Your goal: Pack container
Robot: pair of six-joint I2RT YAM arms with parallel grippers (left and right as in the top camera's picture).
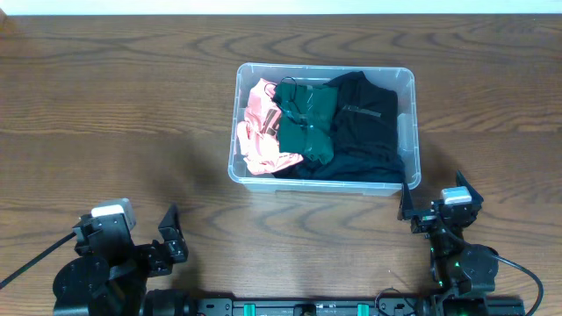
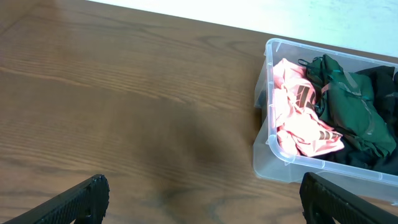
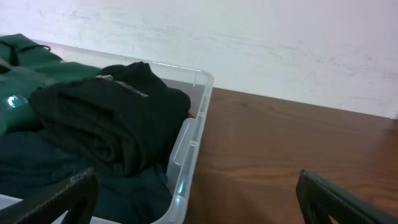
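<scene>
Container (image 1: pixel 323 186) sits mid-table (image 1: pixel 105 105), and I see pink, green and black clothes (image 1: pixel 306 118) inside. Left gripper (image 2: pixel 199 202) and right gripper (image 3: pixel 199 205) both spread wide, holding nothing, short of it.

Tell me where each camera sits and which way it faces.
Overhead: above the table, looking straight down at the container; left gripper and right gripper show at bottom.
Left wrist: raised, near left, facing the container's left end and pink garment; its gripper tips show.
Right wrist: low at near right, facing the right end and black garment; its gripper tips show.
Both wrist views share the green garment.
</scene>
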